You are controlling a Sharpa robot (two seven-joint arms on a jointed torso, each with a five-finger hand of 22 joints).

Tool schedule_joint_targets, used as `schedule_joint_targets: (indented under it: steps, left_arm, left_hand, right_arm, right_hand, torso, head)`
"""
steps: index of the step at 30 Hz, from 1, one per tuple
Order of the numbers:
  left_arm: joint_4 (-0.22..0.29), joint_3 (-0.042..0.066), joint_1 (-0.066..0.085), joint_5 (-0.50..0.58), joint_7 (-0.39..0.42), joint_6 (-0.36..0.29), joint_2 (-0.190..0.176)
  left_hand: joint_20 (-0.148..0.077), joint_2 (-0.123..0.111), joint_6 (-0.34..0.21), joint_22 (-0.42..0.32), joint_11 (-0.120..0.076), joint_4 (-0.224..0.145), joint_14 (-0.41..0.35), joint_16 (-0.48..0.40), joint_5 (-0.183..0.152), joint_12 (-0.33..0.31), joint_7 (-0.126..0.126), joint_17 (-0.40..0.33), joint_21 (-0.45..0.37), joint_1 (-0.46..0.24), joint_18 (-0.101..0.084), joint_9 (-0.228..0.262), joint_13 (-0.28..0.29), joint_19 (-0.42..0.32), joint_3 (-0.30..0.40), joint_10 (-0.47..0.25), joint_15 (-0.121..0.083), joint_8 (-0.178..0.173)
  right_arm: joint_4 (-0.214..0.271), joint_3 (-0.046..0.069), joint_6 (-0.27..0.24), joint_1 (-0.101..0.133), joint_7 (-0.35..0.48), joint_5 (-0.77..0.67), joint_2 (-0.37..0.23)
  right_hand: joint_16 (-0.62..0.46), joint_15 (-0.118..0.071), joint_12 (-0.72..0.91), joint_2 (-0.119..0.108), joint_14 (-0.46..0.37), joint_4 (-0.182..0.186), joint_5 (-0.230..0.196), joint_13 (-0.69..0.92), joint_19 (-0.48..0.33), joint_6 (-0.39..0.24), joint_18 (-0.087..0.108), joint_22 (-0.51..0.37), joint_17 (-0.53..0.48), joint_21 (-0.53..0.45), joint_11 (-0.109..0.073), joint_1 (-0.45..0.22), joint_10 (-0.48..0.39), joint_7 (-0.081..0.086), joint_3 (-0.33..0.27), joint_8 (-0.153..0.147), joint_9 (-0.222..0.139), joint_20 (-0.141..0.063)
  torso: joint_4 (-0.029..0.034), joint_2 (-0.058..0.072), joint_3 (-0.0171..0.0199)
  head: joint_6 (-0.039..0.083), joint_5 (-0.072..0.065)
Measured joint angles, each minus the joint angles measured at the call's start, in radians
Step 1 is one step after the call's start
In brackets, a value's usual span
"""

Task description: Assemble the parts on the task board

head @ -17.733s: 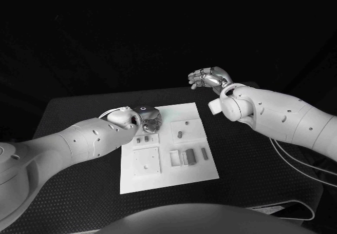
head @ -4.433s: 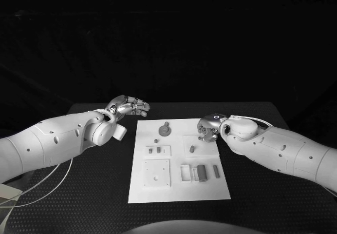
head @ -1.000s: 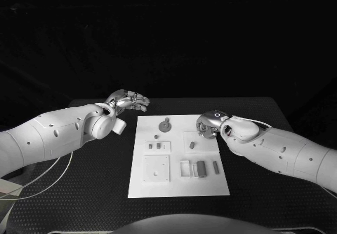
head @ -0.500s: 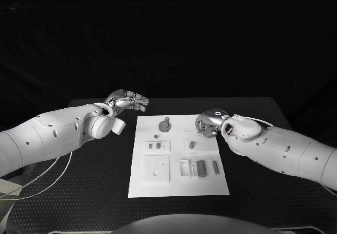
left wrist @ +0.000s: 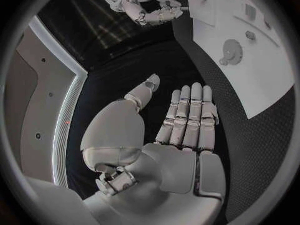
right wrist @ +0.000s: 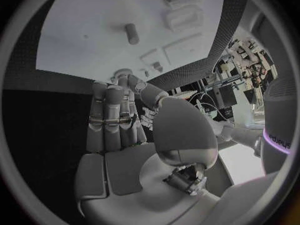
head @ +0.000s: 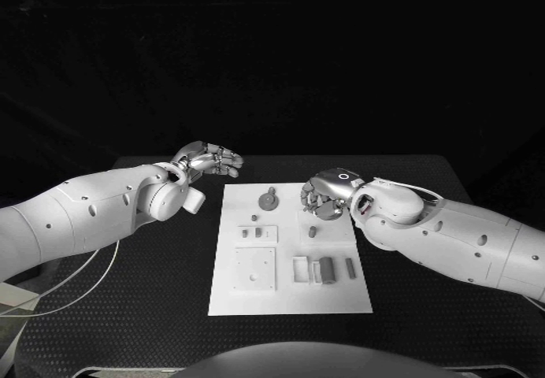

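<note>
Task board [head: 290,303]: white plate, centre of the black desk [head: 136,315]. Parts [head: 326,268]: small pieces lying across the board, a gear-shaped one [head: 268,200] near its far edge. My left robot hand [head: 208,161]: off the board's far-left corner, fingers straight, holding nothing. My right robot hand [head: 325,194]: over the board's far-right corner, fingers curled, perhaps holding a part.

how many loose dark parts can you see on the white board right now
About 6: gear, peg, small block, oblong piece, large block, bar. The right hand may hide more.
</note>
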Motion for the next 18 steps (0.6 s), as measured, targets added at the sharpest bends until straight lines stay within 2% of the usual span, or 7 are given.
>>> schedule_joint_targets:
  steps: [4,10,14,18]
  left_arm:
    - [0.000,0.000,0.002,0.000,-0.001,0.000,0.001]
    - [0.001,0.000,0.006,0.000,-0.001,0.000,0.006]
    - [0.001,0.000,0.006,0.000,-0.001,0.000,0.013]
    - [0.000,0.000,0.009,0.000,-0.001,0.000,0.019]
  left_hand:
    - [0.000,0.000,0.000,0.000,0.000,0.000,0.000,0.000,0.000,0.000,0.000,0.001,0.000,0.000,0.000,0.000,0.000,0.000,0.000,0.000,0.000,0.000]
    - [0.000,0.000,0.000,-0.001,0.000,0.000,0.000,0.000,0.000,0.000,0.000,0.002,0.000,0.000,0.000,0.000,0.000,0.000,0.000,0.000,0.000,0.000]
    - [0.000,0.000,0.000,-0.001,0.000,0.000,0.000,0.000,0.000,0.000,0.000,0.002,0.000,0.000,0.000,0.000,0.000,0.000,0.000,0.000,0.000,0.000]
    - [0.000,0.000,0.000,-0.002,0.000,0.000,0.000,0.000,0.000,0.000,0.000,0.003,0.000,0.000,0.000,0.000,0.000,0.000,0.000,0.000,0.000,0.000]
  right_arm:
    - [0.016,-0.005,0.015,0.001,0.000,0.001,0.027]
    - [0.006,-0.031,0.033,0.000,0.001,0.001,0.092]
    - [-0.010,-0.061,0.042,-0.005,0.004,-0.002,0.119]
    - [-0.022,-0.076,0.051,-0.019,0.006,-0.006,0.136]
  right_hand:
    - [0.000,0.000,0.000,0.000,0.000,0.000,0.000,0.000,0.000,0.000,0.000,0.000,0.000,0.000,0.000,0.000,0.000,0.000,0.000,-0.001,0.000,0.000]
    - [0.005,-0.003,0.000,0.000,-0.003,0.000,0.000,0.000,0.000,0.000,-0.005,0.000,0.000,0.001,0.000,0.000,0.000,0.000,0.000,-0.002,0.000,0.000]
    - [0.005,-0.003,-0.004,0.000,-0.004,-0.003,0.000,0.002,0.000,-0.001,-0.001,0.000,0.000,0.001,0.000,0.000,0.000,0.001,0.003,-0.002,0.001,0.000]
    - [0.005,-0.003,-0.004,0.000,-0.004,-0.003,0.000,0.002,0.000,-0.002,0.001,0.000,0.000,0.001,0.000,0.000,0.000,0.002,0.003,0.001,0.001,0.000]
  torso:
    - [0.0013,0.000,0.0000]
    - [0.0013,0.000,-0.0022]
    - [0.0033,0.000,-0.0020]
    - [0.0055,0.000,-0.0018]
  head:
    - [-0.004,0.009]
    - [-0.010,0.029]
    - [-0.016,0.043]
    - [-0.023,0.057]
